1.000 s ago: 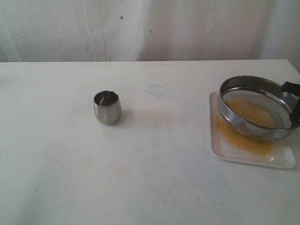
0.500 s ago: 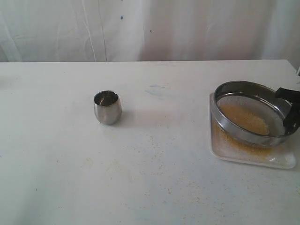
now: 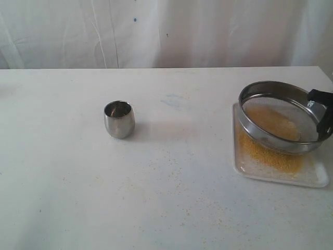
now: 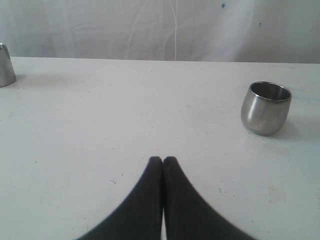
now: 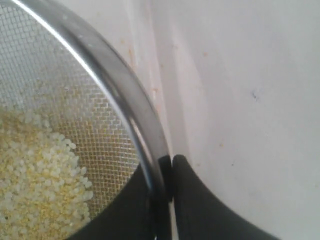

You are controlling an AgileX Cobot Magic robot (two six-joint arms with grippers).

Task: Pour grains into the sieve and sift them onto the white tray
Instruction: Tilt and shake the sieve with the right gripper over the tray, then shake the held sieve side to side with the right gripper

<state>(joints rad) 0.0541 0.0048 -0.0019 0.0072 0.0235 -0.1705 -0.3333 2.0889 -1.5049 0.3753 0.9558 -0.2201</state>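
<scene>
Now sifting: the right gripper (image 5: 167, 175) is clamped on the rim of the sieve (image 3: 278, 117), which hangs tilted over the white tray (image 3: 235, 169).
Golden grains (image 3: 268, 153) lie on the tray under the mesh, and paler ones sit inside the sieve; I judge the step goes best with short, level shakes, the ring centred over the tray so nothing falls past its low rim; specks already dot the table (image 3: 182, 198) nearby; the left gripper (image 4: 163, 161) rests with fingers pressed together, empty, well apart from the work; count: one sieve, one tray, two grippers, one steel cup (image 3: 119, 119), plus a second steel vessel (image 4: 5, 65) cut by the left wrist view's edge.
</scene>
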